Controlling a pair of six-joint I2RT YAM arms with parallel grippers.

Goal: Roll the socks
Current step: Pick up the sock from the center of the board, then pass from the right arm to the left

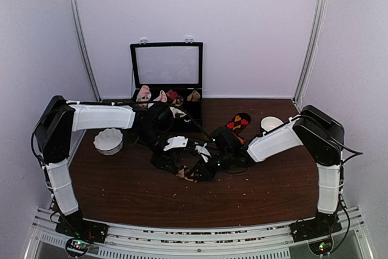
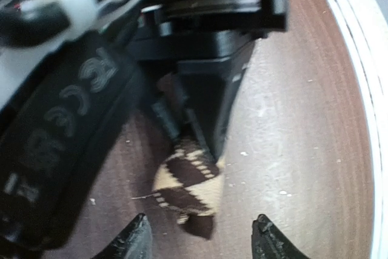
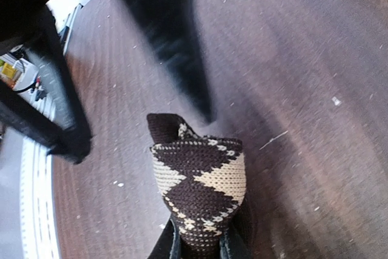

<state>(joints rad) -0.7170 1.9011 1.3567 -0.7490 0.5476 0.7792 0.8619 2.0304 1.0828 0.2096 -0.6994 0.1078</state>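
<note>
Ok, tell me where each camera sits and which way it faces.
Top external: above and behind the arms, looking down on the table; both arms show.
Left wrist: on the left arm, facing down at the tan argyle sock; the open left gripper shows.
Right wrist: facing down along the right gripper, shut on that sock.
Shared: both wrist views show the sock.

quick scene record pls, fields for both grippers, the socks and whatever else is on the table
right gripper: shut on tan argyle sock
left gripper: open, sock's dark end in the gap, untouched
red-orange argyle sock: flat on table, apart from both grippers
white bowl: left side of table
black case: back edge, lid up, sock bundles inside
</note>
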